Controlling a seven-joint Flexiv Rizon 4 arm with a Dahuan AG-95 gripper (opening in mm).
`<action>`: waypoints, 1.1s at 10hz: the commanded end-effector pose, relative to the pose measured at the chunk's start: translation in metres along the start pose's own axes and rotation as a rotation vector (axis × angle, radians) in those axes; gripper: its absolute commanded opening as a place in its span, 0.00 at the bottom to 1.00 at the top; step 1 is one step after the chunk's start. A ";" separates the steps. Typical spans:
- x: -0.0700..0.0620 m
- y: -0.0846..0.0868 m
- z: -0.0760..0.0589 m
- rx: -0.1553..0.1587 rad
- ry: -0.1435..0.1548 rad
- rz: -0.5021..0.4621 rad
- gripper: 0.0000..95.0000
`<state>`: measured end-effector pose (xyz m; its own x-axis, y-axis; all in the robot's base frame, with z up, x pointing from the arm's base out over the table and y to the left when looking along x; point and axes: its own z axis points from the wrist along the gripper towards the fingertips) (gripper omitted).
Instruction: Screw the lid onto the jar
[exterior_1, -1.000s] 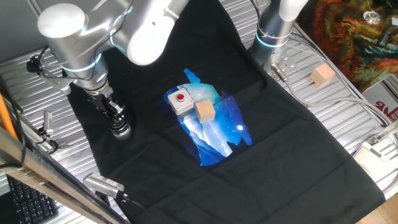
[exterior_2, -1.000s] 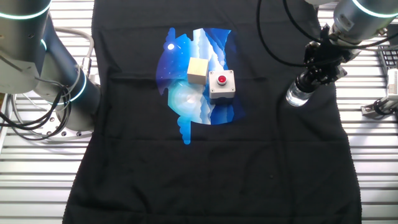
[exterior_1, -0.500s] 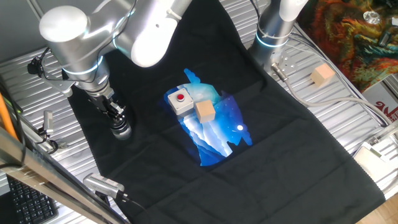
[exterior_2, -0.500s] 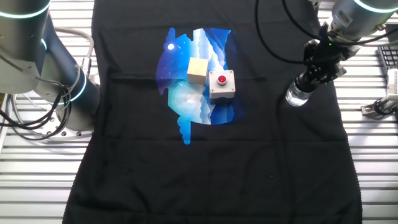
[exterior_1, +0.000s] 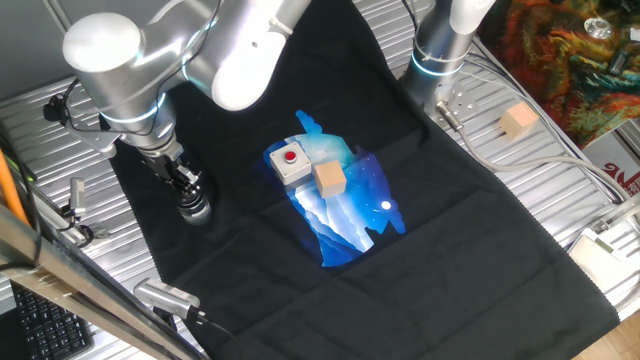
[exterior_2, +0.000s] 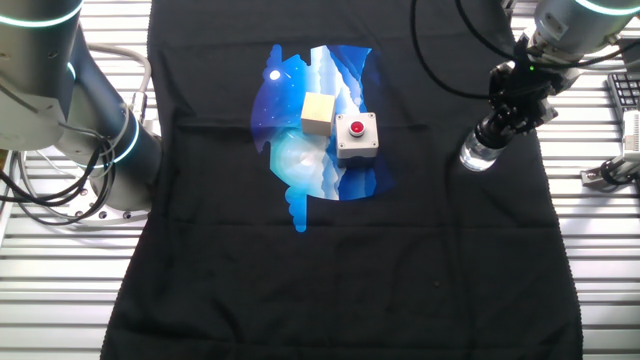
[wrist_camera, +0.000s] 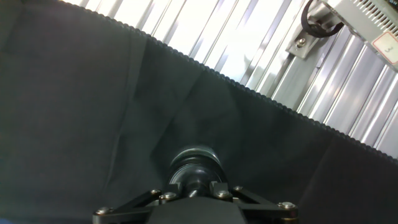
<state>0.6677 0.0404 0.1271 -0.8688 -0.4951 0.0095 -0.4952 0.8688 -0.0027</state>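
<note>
While the end effector (exterior_2: 503, 118) sits clamped on the lid (wrist_camera: 196, 176), that lid is already on the jar (exterior_2: 478, 152), at the right of the black cloth (exterior_2: 420, 260) on the worktop. Seating looks done; how far it is tightened can't be told. Jar and lid stand roughly upright, axis vertical, lid uppermost.
</note>
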 end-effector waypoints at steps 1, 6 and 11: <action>-0.001 0.000 -0.001 0.003 0.002 0.000 0.00; -0.001 0.000 0.000 0.005 0.000 -0.002 0.00; -0.002 0.000 0.002 0.013 0.000 0.000 0.00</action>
<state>0.6691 0.0410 0.1241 -0.8688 -0.4950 0.0097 -0.4951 0.8687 -0.0138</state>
